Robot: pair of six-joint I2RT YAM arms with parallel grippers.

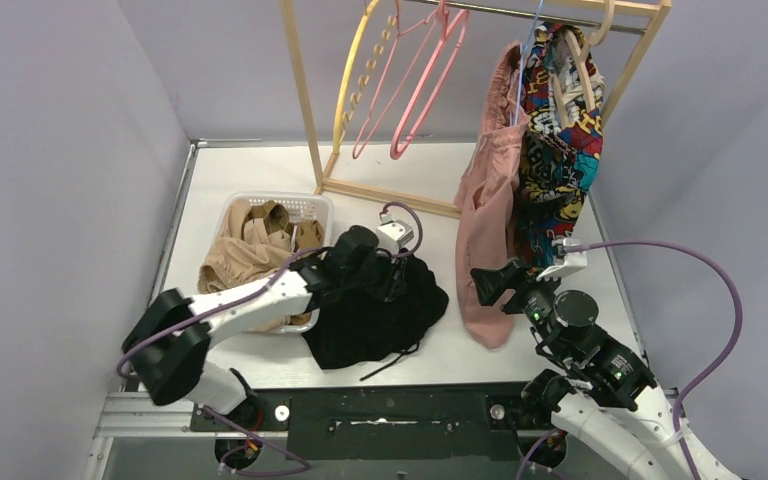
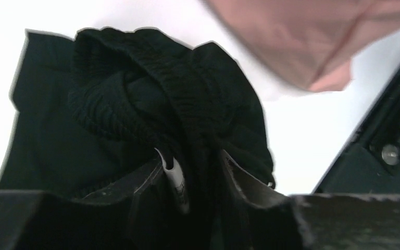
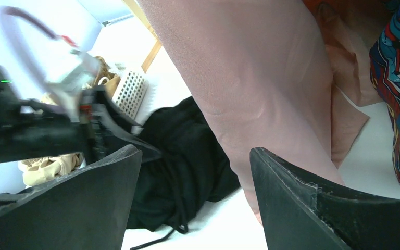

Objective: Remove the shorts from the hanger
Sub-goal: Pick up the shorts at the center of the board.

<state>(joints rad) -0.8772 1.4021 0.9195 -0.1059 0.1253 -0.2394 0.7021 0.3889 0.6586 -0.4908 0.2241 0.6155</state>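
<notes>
Dusty pink shorts (image 1: 488,230) hang from a hanger (image 1: 530,45) on the wooden rack, their lower end reaching down to the table. My right gripper (image 1: 490,282) stands open just left of that hem; in the right wrist view the pink shorts (image 3: 260,78) hang past the right finger, partly in view between the jaws. Black shorts (image 1: 380,320) lie crumpled on the table. My left gripper (image 1: 400,275) is slightly open around their gathered waistband (image 2: 135,94), with fabric and a white label bunched between the fingers (image 2: 237,174).
A white basket (image 1: 312,207) at the left holds beige-tan shorts (image 1: 245,255). A colourful printed garment (image 1: 560,130) hangs behind the pink shorts. Bare pink and yellow hangers (image 1: 410,80) hang on the wooden rack (image 1: 305,100). Purple cables loop near both wrists.
</notes>
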